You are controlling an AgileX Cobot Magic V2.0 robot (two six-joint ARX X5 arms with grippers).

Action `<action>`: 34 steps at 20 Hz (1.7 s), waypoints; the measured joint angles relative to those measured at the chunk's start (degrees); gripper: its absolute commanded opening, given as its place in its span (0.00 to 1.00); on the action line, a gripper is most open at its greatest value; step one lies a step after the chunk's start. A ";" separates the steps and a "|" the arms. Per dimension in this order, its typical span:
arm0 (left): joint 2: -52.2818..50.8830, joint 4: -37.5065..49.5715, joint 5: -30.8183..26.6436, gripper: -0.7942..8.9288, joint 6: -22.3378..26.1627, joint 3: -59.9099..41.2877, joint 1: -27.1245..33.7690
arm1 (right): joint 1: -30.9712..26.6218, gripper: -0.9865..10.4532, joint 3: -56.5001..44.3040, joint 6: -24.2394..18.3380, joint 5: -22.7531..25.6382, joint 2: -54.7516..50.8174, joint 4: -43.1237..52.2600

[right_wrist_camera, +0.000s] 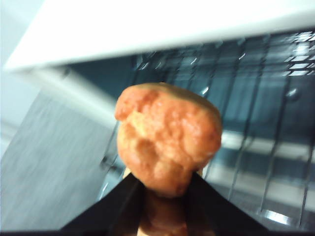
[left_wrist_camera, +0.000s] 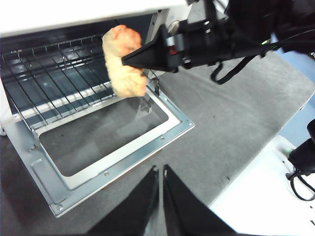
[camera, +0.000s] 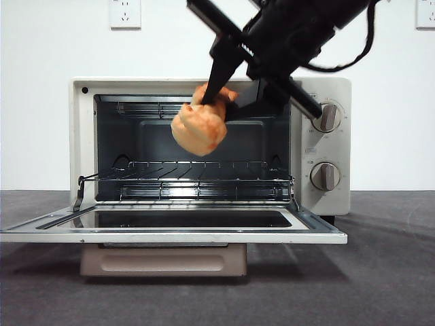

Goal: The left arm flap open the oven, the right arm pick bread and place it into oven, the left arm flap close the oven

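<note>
Oven (camera: pixel 326 92) with its door (camera: pixel 170 234) dropped flat toward the camera, the glass pane of the door facing up and the beige bar handle (camera: pixel 163 259) hanging beneath the door's front edge. Inside the cavity a wire rack (camera: pixel 187 178) spans the width at low level, and a second set of bars shows near the ceiling. Two beige knobs (camera: pixel 327 147) sit one above the other on the right-hand panel. The appliance stands on a dark grey table surface (camera: pixel 380 272) before a white wall carrying a socket plate (camera: pixel 125 12).

Right gripper (camera: pixel 216 102) enters from the upper right in the front view, large and dark, its two black jaws closed against the sides of the bread (camera: pixel 198 125). The loaf is held clear of every surface, hanging in front of the upper half of the oven mouth, above the rack and above the open door. In the right wrist view the bread (right_wrist_camera: pixel 165 135) fills the space between the jaws, its lumpy end pointing at the cavity. The left wrist view shows the same loaf (left_wrist_camera: pixel 124 61) at the tip of the right gripper (left_wrist_camera: pixel 130 59), over the hinge side of the door.

Left gripper (left_wrist_camera: pixel 160 169) waits back from the door's front edge over the table, its jaws nearly together with only a thin slit between them, holding nothing.
</note>
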 measured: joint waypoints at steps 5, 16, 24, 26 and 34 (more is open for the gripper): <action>0.00 -0.09 0.00 0.10 0.79 0.31 0.00 | -0.09 0.17 0.00 1.64 5.86 4.48 5.14; 0.00 -0.26 0.00 0.10 1.01 0.31 -0.02 | -0.17 0.26 0.00 3.43 11.76 6.86 7.17; 0.00 -1.51 0.00 0.10 1.68 0.31 -0.02 | -0.11 0.45 0.00 3.41 13.07 6.86 7.56; 0.00 -1.51 0.00 0.10 1.95 0.31 0.00 | -0.11 0.47 0.00 3.37 12.98 6.86 7.56; 0.00 -1.53 -1.77 0.10 2.08 0.31 -0.02 | 0.57 0.47 0.00 2.10 9.62 3.32 5.20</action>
